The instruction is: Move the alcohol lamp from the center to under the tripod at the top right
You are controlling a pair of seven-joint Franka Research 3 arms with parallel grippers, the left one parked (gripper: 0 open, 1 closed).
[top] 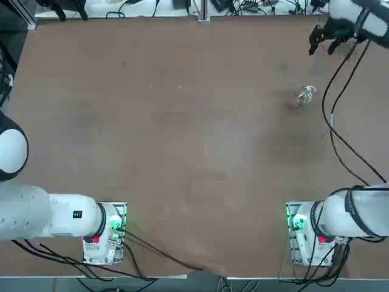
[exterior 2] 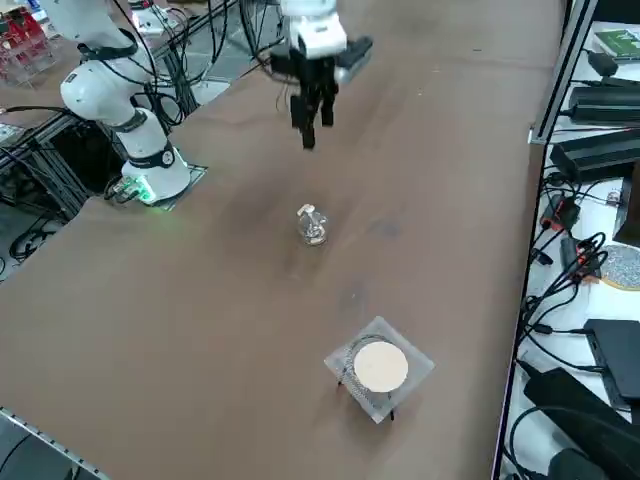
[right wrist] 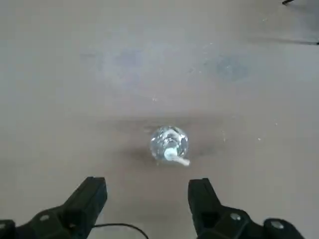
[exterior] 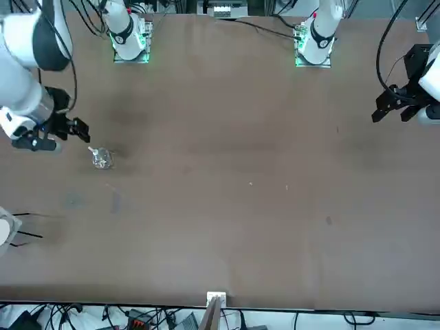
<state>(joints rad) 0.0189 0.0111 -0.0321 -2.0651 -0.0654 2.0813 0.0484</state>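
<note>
Above the tabletop, the empty, spread black two-finger right gripper could knock the tipped-over, rounded clear-glass alcohol lamp by descending off-centre.

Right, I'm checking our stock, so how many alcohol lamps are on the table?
1. The clear alcohol lamp sits on the table, between the tripod and the open right gripper, which hovers above the tabletop. The arms could hide others.

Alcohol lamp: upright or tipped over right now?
Tipped over: in the right side view the alcohol lamp lies with its rounded body on the table and its neck pointing out to the side, clear of the right end effector.
</note>
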